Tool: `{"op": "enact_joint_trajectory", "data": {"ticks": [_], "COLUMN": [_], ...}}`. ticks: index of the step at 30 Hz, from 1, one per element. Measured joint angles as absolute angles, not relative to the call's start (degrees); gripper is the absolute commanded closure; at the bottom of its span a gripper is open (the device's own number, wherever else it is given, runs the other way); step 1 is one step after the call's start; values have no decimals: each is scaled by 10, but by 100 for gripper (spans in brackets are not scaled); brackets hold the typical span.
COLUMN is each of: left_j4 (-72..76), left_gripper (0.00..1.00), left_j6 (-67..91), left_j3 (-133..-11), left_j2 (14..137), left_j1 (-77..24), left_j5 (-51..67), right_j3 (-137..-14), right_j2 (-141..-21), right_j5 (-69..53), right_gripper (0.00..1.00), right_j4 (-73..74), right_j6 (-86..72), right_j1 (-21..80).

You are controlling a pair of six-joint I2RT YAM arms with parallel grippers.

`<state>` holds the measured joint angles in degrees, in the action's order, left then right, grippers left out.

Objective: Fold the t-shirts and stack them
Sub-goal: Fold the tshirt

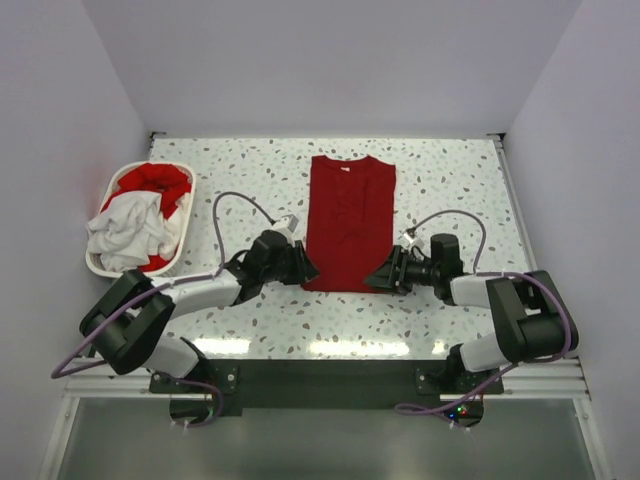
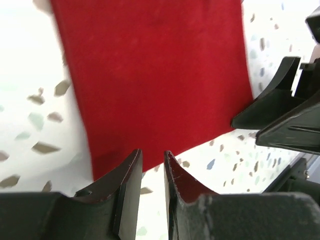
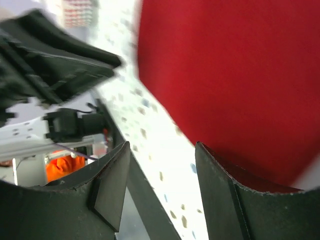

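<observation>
Now red t-shirt (image 1: 349,215) hem between left end effector (image 1: 312,271) (barely apart), right end effector (image 1: 373,281) (apart).

Folded red t-shirt (image 1: 349,222) lies flat centrally; crumpled red t-shirt (image 1: 158,182) and white t-shirt (image 1: 128,228) fill the basket (image 1: 97,264).

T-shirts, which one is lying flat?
The red one on the table; the other red and the white are bunched in the basket.

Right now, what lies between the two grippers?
The near hem of the red t-shirt, from left gripper to right gripper; top view shows it.
</observation>
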<state>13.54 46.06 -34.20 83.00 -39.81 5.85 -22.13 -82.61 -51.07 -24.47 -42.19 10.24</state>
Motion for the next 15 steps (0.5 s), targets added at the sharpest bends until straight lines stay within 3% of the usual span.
{"op": "enact_joint_trajectory", "data": {"ticks": [8,15], "left_j4": [93,16], "left_gripper": [71,63], "left_j6": [463,454], "left_j3": [-319,-335], "left_j2": [786,774], "left_j1": [-399,-407], "left_j5": [38,-14], "right_j3": [-196,-276], "right_j2": [-865,-686], "right_j5": [-500,-351], "right_gripper": [42,38], "right_j4": [-217,41], "right_j6": [-393,-299], "right_j1": [88,96]}}
